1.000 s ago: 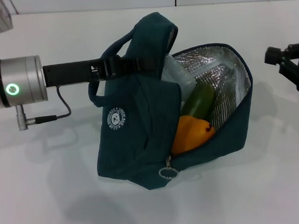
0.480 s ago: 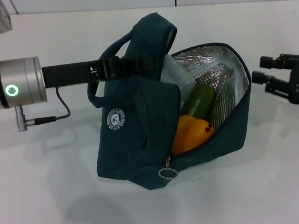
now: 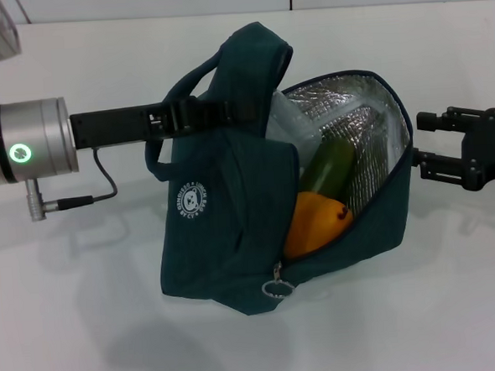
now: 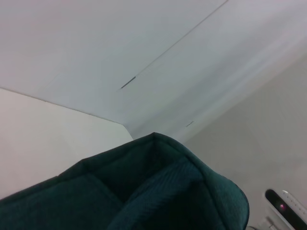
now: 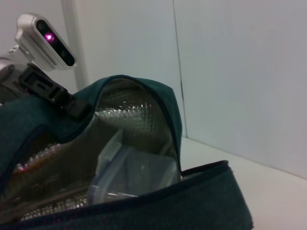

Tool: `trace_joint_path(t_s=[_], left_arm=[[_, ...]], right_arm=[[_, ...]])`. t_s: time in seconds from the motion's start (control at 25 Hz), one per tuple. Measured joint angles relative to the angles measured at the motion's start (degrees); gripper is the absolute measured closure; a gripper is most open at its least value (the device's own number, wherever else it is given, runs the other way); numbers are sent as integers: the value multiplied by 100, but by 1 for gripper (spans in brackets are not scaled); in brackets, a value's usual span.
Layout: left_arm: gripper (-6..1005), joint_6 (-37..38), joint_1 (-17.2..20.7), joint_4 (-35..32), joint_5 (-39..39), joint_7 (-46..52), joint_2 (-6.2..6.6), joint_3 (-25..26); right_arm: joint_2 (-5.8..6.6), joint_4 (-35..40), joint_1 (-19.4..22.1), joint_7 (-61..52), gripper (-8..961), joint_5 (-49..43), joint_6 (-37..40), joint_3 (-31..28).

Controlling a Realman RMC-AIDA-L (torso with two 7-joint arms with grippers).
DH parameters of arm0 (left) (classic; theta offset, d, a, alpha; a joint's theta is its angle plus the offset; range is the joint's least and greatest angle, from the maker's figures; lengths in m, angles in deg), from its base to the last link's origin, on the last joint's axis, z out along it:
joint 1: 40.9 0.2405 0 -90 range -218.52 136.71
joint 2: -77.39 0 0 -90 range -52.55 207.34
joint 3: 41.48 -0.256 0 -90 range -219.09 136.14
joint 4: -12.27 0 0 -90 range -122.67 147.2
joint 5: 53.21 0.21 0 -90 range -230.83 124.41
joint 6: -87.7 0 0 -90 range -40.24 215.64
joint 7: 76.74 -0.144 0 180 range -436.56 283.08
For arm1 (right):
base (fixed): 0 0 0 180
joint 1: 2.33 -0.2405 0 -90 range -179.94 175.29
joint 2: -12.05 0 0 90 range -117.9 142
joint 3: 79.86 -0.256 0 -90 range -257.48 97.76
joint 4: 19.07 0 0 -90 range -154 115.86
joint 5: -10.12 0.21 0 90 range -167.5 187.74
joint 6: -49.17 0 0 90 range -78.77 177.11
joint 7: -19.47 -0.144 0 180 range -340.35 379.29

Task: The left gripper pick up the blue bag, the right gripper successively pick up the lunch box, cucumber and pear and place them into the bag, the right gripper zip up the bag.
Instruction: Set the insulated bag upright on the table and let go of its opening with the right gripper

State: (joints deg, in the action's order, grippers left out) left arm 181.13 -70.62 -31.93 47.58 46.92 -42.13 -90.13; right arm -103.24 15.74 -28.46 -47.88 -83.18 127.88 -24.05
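Blue bag (image 3: 234, 237) on white tabletop (image 3: 87, 313), mouth open w/ foil lining showing. Inside: pear (image 3: 317, 221) at front, cucumber (image 3: 329, 167) behind it, lunch box (image 3: 290, 124) at back. Left end effector (image 3: 205, 112) clamped on bag's upper fabric by the handles. Right end effector (image 3: 427, 146) just beside bag's open rim, fingers apart, holding nothing.

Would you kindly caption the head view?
Left gripper holds the blue bag open; pear and cucumber inside.

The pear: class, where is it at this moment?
In the head view, the pear sits inside the open blue bag, low at its mouth, just below the cucumber and above the zipper pull.
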Motion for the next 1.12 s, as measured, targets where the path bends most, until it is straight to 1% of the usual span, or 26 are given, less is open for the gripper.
trace_joint_path(t_s=[0.28, 0.6, 0.76, 1.0, 1.12], left_arm=[[954, 0, -30, 77, 1, -6, 0, -4], [954, -8, -37, 79, 2, -9, 4, 16], [954, -10, -43, 78, 2, -9, 6, 22], [954, -10, -43, 78, 2, -9, 9, 29], [954, -16, -43, 78, 2, -9, 9, 32]], right_arm=[[-23, -49, -121, 103, 346, 33, -282, 47], [-28, -376, -413, 283, 358, 16, -437, 95], [-32, -366, -428, 385, 364, 36, -464, 220], [-48, -334, -397, 576, 593, 63, -445, 228], [-48, -323, -391, 596, 730, 69, -419, 205]])
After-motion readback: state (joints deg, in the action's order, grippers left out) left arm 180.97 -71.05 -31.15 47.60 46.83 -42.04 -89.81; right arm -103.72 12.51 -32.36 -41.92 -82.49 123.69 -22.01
